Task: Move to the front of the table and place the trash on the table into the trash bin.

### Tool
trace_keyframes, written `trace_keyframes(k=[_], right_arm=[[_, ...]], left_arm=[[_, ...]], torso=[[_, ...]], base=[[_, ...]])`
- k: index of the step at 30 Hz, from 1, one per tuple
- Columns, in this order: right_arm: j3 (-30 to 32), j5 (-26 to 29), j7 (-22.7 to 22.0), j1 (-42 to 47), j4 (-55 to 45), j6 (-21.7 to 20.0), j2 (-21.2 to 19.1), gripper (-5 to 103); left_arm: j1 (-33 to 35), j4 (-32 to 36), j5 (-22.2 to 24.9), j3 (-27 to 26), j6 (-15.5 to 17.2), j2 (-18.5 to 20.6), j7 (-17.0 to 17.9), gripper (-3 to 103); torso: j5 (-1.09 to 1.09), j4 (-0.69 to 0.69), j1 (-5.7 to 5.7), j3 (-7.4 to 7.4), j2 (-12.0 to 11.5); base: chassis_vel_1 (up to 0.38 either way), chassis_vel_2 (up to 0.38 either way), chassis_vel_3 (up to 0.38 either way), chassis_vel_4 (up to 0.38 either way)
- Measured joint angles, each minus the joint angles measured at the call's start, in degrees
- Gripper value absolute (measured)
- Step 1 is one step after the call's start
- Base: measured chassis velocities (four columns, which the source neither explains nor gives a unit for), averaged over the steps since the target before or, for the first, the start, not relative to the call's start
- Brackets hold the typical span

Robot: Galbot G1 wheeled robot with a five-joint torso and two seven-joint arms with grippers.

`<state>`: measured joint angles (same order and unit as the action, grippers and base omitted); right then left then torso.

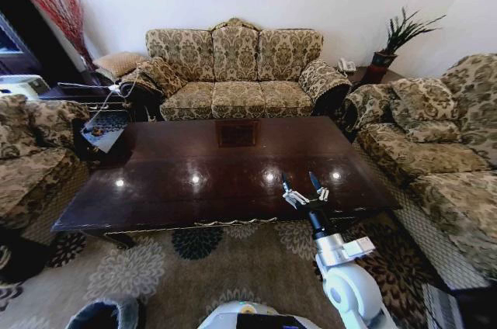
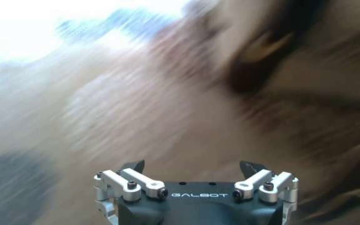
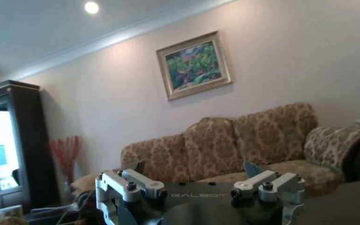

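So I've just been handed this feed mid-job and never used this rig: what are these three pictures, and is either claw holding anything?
The wide picture comes from the robot's head camera, looking down at the dark table, whose glossy top shows lamp reflections. The right gripper hovers above the table's near edge, open and empty. The trash bin stands on the carpet at the robot's lower left. The other two pictures come from cameras on the wrists. The right wrist looks past its gripper at a sofa. The left gripper is open and empty, against a blurred background.
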<state>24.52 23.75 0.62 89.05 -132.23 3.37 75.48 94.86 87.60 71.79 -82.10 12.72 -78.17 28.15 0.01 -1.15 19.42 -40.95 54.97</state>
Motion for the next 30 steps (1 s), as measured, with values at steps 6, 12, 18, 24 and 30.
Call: trace_keyframes(k=[6,12,18,24,30], right_arm=[[2.77,-0.57,-3.71,-1.16,-2.93,-3.23,-0.39,100],[8.48,-2.38,-4.95,3.58,-7.33,-4.65,-1.54,100],[4.79,-10.56,-4.15,11.63,-9.95,-0.81,-0.26,100],[0.26,-13.78,-3.24,11.67,-9.83,0.04,-0.09,100],[0.14,-14.36,-2.79,11.82,-9.92,0.4,-0.25,100]], left_arm=[[1.6,22.44,-2.71,-1.0,-0.43,2.33,-7.35,100],[4.54,44.52,-12.04,1.37,2.98,6.5,-23.94,100],[7.83,55.81,-27.89,8.85,-0.61,8.72,-35.52,100],[7.88,56.81,-29.9,9.4,0.71,5.15,-34.79,100],[8.23,56.36,-31.1,10.55,0.39,3.97,-35.96,100]], torso=[[0.05,0.0,0.01,-0.01,0.0],[0.07,0.01,0.02,-0.01,0.0],[-0.02,0.02,0.0,0.0,0.0],[-0.01,-0.01,0.01,0.0,0.0],[0.0,-0.01,0.0,0.0,0.0]], base=[[0.0,0.0,0.0,0.0],[0.0,0.0,0.0,0.0],[0.0,0.0,0.0,0.0],[0.0,0.0,0.0,0.0],[0.0,0.0,0.0,0.0]])
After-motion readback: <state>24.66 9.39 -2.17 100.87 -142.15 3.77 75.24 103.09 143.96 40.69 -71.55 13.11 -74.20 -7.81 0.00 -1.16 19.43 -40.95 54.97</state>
